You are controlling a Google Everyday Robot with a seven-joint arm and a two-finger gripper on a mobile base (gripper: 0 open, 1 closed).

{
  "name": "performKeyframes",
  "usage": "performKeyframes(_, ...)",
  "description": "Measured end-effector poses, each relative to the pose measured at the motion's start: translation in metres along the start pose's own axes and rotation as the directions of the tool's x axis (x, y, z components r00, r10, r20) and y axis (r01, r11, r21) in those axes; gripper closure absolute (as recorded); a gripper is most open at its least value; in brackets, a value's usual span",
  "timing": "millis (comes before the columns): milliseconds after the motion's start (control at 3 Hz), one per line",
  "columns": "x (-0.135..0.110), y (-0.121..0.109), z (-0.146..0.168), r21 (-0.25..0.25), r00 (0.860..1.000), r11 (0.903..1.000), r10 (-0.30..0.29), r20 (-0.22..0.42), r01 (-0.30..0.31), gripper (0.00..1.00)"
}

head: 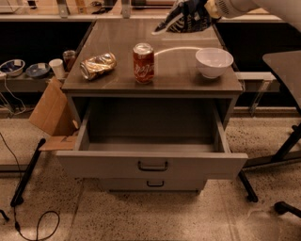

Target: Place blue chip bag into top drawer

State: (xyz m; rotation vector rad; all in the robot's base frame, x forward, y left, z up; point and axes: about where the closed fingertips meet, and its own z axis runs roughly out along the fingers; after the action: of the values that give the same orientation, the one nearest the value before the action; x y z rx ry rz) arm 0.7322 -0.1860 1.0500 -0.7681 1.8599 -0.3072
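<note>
The blue chip bag (pixel 181 20), dark navy with white patterning and a silvery edge, hangs in the air above the back right of the cabinet top. My gripper (pixel 203 10) is shut on the bag's right end, with the white arm reaching in from the upper right. The top drawer (pixel 151 164) is pulled fully open below the cabinet top, and its inside is bare. Its dark curved handle (pixel 153 165) faces me.
On the cabinet top (pixel 117 42) stand a red soda can (pixel 143 63), a crushed gold can (pixel 98 65) and a white bowl (pixel 214 62). The smaller lower drawer (pixel 153 184) is closed. A cardboard box (pixel 49 110) sits left; a chair base (pixel 282 150) stands right.
</note>
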Motion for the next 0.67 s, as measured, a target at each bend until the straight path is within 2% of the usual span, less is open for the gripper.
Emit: performKeyframes(667,0.042,0.012,-0.057,0.006,0.999,0.9991,0.042,-0.027,-0.042,1.00)
